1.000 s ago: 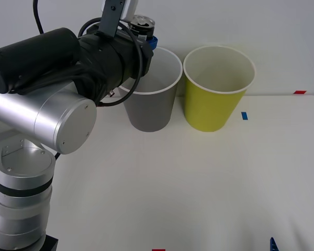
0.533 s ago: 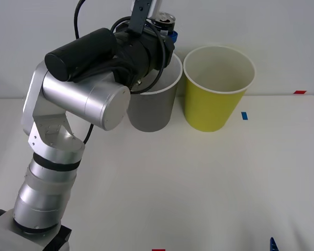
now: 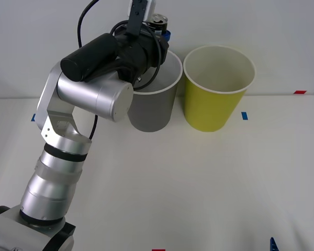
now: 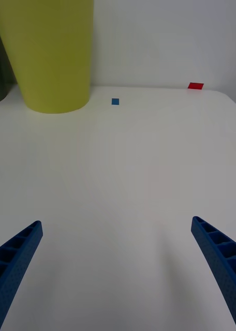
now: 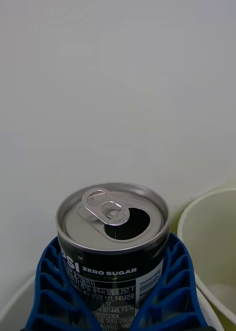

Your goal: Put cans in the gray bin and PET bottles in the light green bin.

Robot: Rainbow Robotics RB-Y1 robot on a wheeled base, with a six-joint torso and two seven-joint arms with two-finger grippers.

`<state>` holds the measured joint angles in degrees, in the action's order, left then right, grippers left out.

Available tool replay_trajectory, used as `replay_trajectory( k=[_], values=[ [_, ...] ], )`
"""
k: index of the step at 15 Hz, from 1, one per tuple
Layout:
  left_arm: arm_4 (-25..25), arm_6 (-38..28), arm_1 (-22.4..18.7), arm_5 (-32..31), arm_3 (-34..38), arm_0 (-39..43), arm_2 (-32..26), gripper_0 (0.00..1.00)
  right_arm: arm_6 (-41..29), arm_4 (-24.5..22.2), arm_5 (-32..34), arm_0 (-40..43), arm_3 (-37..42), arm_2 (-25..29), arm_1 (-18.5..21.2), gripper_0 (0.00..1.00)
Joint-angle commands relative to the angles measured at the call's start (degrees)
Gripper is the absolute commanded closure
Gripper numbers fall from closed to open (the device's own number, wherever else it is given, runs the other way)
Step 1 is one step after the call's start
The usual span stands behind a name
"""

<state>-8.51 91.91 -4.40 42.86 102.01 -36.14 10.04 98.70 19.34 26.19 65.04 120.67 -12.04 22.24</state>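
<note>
The blue ribbed fingers (image 5: 172, 282) of the left gripper (image 5: 115, 300) are pinching the can (image 5: 114, 243) from both sides, holding it upright, its silver top with an already opened mouth and pull tab facing up. From across the room, the can (image 3: 158, 21) sits high above the back rim of the gray bin (image 3: 153, 104), with the left gripper (image 3: 161, 32) just under it and the black wrist and silver arm (image 3: 89, 91) sweeping down to the left of the bin.

The light green bin (image 3: 217, 89) stands touching or nearly touching the gray bin on its right, both upright on the white table (image 3: 199, 183).

The right gripper (image 4: 115, 264) hangs low over the table, well apart from the gray bin on the green bin's side, its fingers (image 4: 14, 258) spread wide around nothing. A small blue marker (image 4: 115, 102) and a red marker (image 4: 195, 86) lie on the table beyond the light green bin (image 4: 50, 51).
</note>
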Motion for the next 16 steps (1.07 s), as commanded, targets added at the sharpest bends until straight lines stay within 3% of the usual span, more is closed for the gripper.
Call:
replay_trajectory(
  k=[1, 8, 9, 14, 16],
  values=[
    [0.95, 0.02, 1.41, -0.05, -0.76, 0.02, -1.34, 1.0, 0.0, 0.0, 0.0, 0.0, 0.0, 0.0, 0.0, 0.0],
    [2.09, -0.16, 1.59, -0.05, -0.76, 0.11, -1.34, 1.0, 0.0, 0.0, 0.0, 0.0, 0.0, 0.0, 0.0, 0.0],
    [2.36, -0.42, 1.5, -0.05, -0.76, 0.11, -1.34, 0.0, 0.0, 0.0, 0.0, 0.0, 0.0, 0.0, 0.0, 0.0],
    [0.95, -2.53, -2.89, -0.05, 0.56, 0.19, -0.37, 0.0, 0.0, 0.0, 0.0, 0.0, 0.0, 0.0, 0.0, 0.0],
    [-3.36, -2.44, -5.62, -0.05, 4.69, 2.92, -0.28, 0.0, 0.0, 0.0, 0.0, 0.0, 0.0, 0.0, 0.0, 0.0]
  ],
)
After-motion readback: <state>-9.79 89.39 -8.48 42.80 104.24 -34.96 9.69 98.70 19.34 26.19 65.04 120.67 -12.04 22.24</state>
